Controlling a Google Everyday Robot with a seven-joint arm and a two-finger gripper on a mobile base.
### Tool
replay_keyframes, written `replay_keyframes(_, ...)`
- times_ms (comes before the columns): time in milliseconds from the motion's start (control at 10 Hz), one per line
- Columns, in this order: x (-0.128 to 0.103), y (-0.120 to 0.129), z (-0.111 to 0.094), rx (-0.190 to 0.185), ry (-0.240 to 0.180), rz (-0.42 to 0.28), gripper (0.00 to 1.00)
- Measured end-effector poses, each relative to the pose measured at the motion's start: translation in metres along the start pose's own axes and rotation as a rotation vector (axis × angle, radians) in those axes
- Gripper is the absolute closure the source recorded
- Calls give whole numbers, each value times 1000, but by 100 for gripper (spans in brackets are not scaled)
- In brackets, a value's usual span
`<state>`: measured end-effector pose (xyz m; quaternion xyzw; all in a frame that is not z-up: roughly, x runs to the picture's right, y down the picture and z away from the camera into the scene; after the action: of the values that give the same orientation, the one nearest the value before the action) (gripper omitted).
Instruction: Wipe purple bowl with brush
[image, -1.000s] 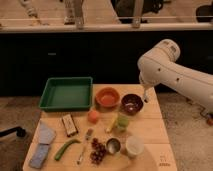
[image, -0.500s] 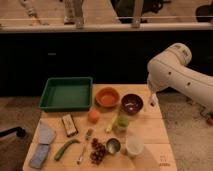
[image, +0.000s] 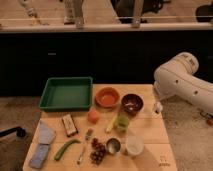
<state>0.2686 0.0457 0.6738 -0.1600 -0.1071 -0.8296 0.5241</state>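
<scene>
The purple bowl (image: 132, 103) sits on the wooden table (image: 150, 132) toward the back right, next to the orange bowl (image: 107, 97). My white arm (image: 182, 82) comes in from the right. My gripper (image: 158, 108) hangs well above the table's right edge, just right of the purple bowl and apart from it. A small whitish piece shows at the gripper's tip; I cannot tell whether it is the brush. No brush shows lying on the table.
A green tray (image: 66, 93) is at the back left. An orange fruit (image: 93, 116), a green cup (image: 121, 122), a metal cup (image: 113, 145), a white cup (image: 134, 145), grapes (image: 98, 150), a fork (image: 81, 154) and a blue cloth (image: 42, 142) fill the front.
My arm and gripper have moved right, from beside the purple bowl's rim out to the table's right edge. The objects on the table have not moved.
</scene>
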Motion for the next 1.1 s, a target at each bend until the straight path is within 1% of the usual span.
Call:
replay_keyframes(300, -21, -3, 7, 15, -21, -6, 100)
replay_keyframes(700, -32, -15, 14, 47, -33, -28, 100)
replay_keyframes(1100, -39, -31, 16, 69, -41, -56, 100)
